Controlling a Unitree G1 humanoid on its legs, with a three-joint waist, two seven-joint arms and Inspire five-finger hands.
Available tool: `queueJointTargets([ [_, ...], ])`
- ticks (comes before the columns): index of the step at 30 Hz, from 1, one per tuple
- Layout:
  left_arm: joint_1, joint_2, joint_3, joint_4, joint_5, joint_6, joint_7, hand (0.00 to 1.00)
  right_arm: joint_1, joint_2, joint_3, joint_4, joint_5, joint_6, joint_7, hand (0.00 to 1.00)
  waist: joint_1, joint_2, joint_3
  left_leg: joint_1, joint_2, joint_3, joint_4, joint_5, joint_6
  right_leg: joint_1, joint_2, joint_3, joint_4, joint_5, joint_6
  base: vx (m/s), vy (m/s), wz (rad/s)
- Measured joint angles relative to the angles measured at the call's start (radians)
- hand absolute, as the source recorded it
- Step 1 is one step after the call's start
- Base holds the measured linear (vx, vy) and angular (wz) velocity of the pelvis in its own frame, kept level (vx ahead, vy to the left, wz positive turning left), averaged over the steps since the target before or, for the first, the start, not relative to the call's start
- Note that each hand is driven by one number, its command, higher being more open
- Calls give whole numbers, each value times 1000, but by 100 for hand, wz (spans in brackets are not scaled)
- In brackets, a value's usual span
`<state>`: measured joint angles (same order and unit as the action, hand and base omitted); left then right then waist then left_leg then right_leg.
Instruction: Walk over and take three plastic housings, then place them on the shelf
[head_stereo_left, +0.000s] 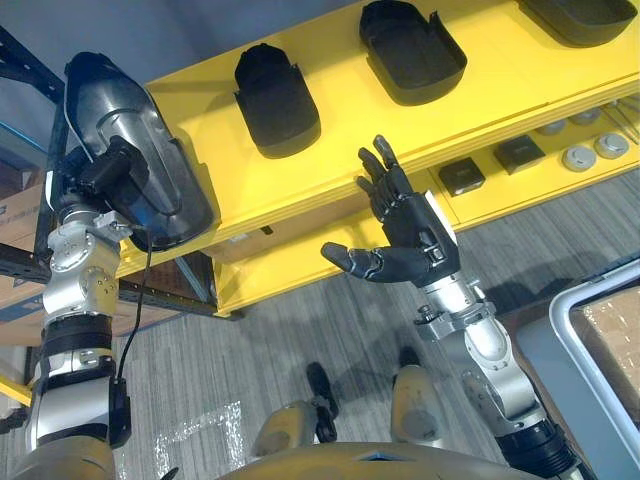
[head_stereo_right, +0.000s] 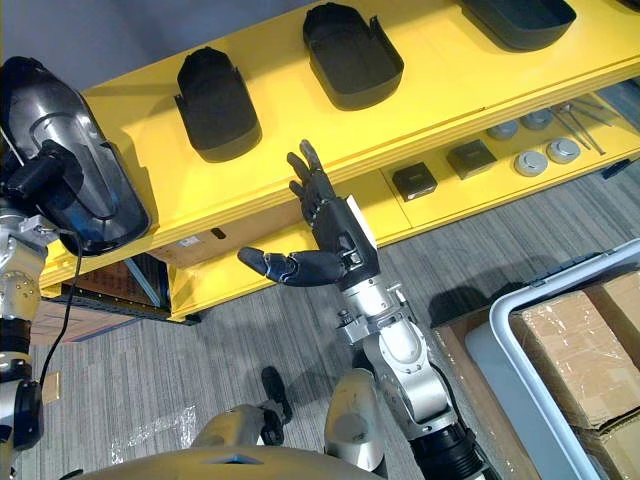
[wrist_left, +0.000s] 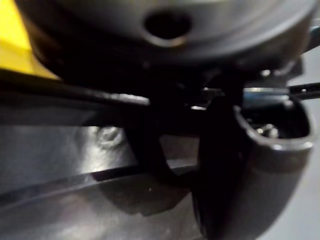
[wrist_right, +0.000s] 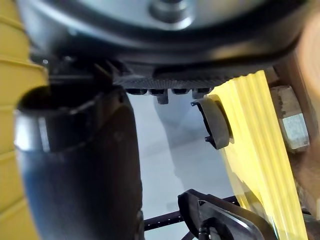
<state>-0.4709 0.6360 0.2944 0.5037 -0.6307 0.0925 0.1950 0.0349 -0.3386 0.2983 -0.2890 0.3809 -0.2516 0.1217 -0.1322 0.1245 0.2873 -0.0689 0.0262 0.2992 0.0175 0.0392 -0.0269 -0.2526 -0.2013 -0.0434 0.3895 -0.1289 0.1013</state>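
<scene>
Three black plastic housings lie open side up on the top of the yellow shelf (head_stereo_left: 480, 95): one (head_stereo_left: 277, 100) at the left, one (head_stereo_left: 410, 48) in the middle and one (head_stereo_left: 585, 15) at the far right. A fourth, glossy dark housing (head_stereo_left: 140, 150) is held at the shelf's left end, with my left hand (head_stereo_left: 103, 170) curled round it. My right hand (head_stereo_left: 405, 225) hangs open in front of the shelf's front edge, fingers straight and thumb spread, holding nothing. The right wrist view shows a housing (wrist_right: 216, 122) on the yellow top.
The lower yellow shelf carries small black boxes (head_stereo_left: 461, 176) and round silver discs (head_stereo_left: 578, 157). A pale bin (head_stereo_right: 520, 340) with cardboard boxes (head_stereo_right: 580, 350) stands on the floor at the right. A dark rack (head_stereo_left: 20, 70) with cartons stands at the left.
</scene>
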Motion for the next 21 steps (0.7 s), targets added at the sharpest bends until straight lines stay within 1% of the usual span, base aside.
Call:
queueJointTargets([
  [2,-7,4,1,0,1,6,5,0,1,0,10,-2,0,3,-8,100,-1,0,0,-21,1,2,15,-2,-2,-19,-3,-1,10,-2,-1,2,-12,6],
  [6,-41,7,7,0,6,64,27,0,1,-2,30,-5,0,16,-24,100,5,0,12,-38,5,9,31,-2,-1,-26,-5,-7,15,-2,-1,12,-6,6],
  [7,-45,9,7,0,6,70,28,0,1,-2,32,-9,0,19,-25,100,6,0,15,-41,5,9,32,-2,-1,-26,-5,-8,15,-2,-1,8,2,9],
  [9,-65,12,22,0,13,102,39,0,1,-3,44,-28,1,21,-39,100,10,0,33,-46,7,9,35,-2,-2,-28,-5,-10,15,-2,-1,-3,1,6],
  [12,-74,12,33,4,18,133,55,0,1,-3,58,-33,20,21,-56,100,17,-2,44,-52,11,10,46,-8,-1,-28,-4,-12,15,-2,-1,4,-1,1],
  [13,-74,12,38,9,19,142,61,100,2,-3,62,-33,20,21,-66,100,17,-1,46,-60,13,10,55,-11,-1,-28,-4,-16,13,-2,-1,22,-2,8],
  [17,-78,25,39,55,58,175,69,100,3,-3,66,-33,20,21,-78,100,20,-5,48,-68,19,14,67,-16,-2,-27,-3,-22,10,-2,-1,33,-3,4],
  [21,-86,34,39,80,96,179,96,100,4,-3,66,-33,23,20,-91,100,20,-11,53,-69,20,20,68,-16,-2,-27,-2,-22,8,-1,-1,26,-1,0],
])
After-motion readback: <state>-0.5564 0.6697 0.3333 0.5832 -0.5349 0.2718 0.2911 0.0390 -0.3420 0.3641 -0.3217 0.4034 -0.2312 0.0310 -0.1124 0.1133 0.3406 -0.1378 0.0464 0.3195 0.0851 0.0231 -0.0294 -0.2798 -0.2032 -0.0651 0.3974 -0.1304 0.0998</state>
